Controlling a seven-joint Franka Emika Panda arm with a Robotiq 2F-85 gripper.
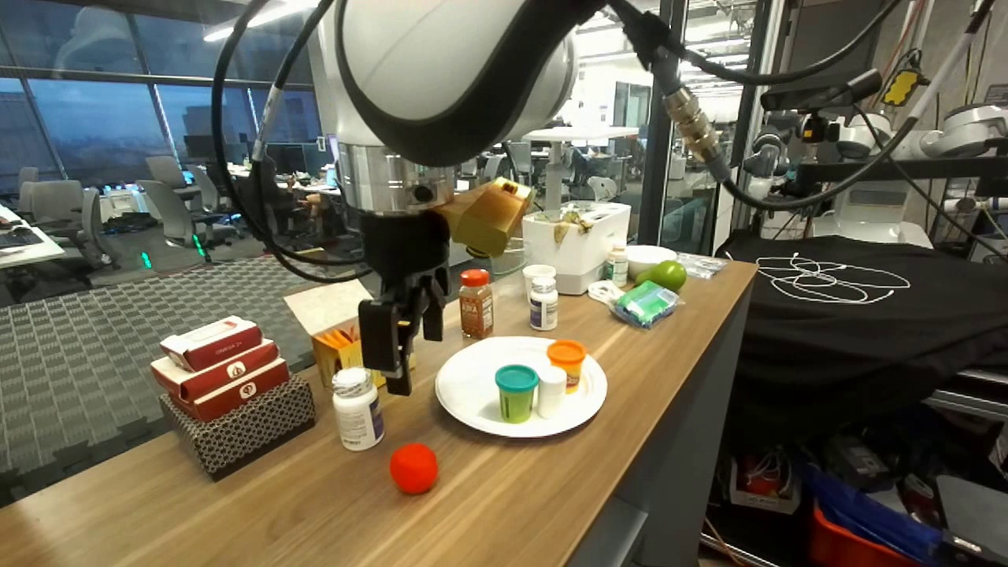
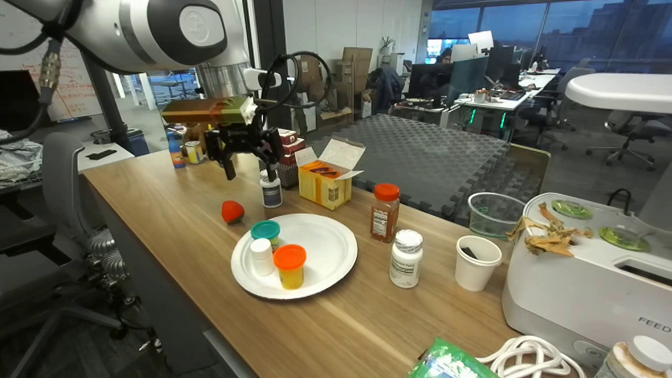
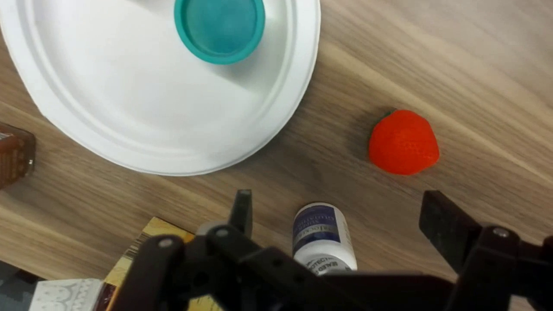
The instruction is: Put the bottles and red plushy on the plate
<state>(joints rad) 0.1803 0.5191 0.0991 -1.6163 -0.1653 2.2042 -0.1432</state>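
My gripper [image 1: 416, 358] is open and empty above the table; its spread fingers also show in the wrist view [image 3: 337, 196]. A white bottle with a blue label [image 1: 358, 413] stands below it, between the fingers in the wrist view [image 3: 322, 235], untouched. The red plushy [image 1: 413, 468] lies on the table beside that bottle, near the plate [image 2: 325, 247]. On the plate stand a teal-capped bottle [image 1: 516, 398], an orange-capped bottle [image 1: 567, 362] and a small white bottle [image 2: 262, 257]. A red-capped brown bottle [image 2: 385, 215] and another white bottle [image 2: 406, 262] stand beyond the plate.
A yellow open box [image 2: 325, 186] and red-and-white boxes [image 1: 228, 370] on a dark patterned box stand near the gripper. A paper cup [image 2: 476, 262], a white appliance [image 2: 583, 294], a white cable [image 2: 530, 357] and a green packet [image 1: 646, 303] are farther along the table.
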